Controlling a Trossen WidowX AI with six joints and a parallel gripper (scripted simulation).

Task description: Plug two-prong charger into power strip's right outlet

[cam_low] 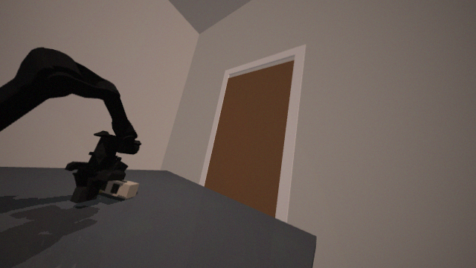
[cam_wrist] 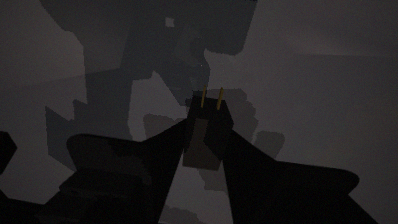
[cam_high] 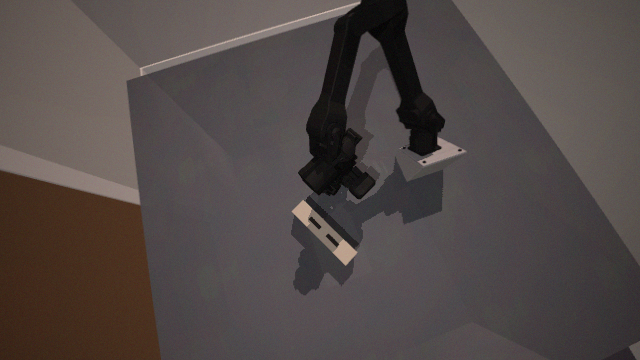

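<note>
Charger, a small dark block (cam_wrist: 209, 131) with two thin, brass-coloured prongs (cam_wrist: 220, 99), is clamped between the jaws of the black parallel-jaw gripper (cam_high: 334, 191) (cam_low: 88, 189) (cam_wrist: 204, 125). Both prongs are left exposed, pointed away from the jaws. In the top view, the gripper is held just beside the cream rectangular power strip (cam_high: 325, 231) (cam_low: 128, 189), on the side toward the far edge of the grey bench (cam_high: 225, 260) (cam_low: 223, 231). The strip is set diagonally, nearer the bench's left edge than its right, with two dark outlets exposed
</note>
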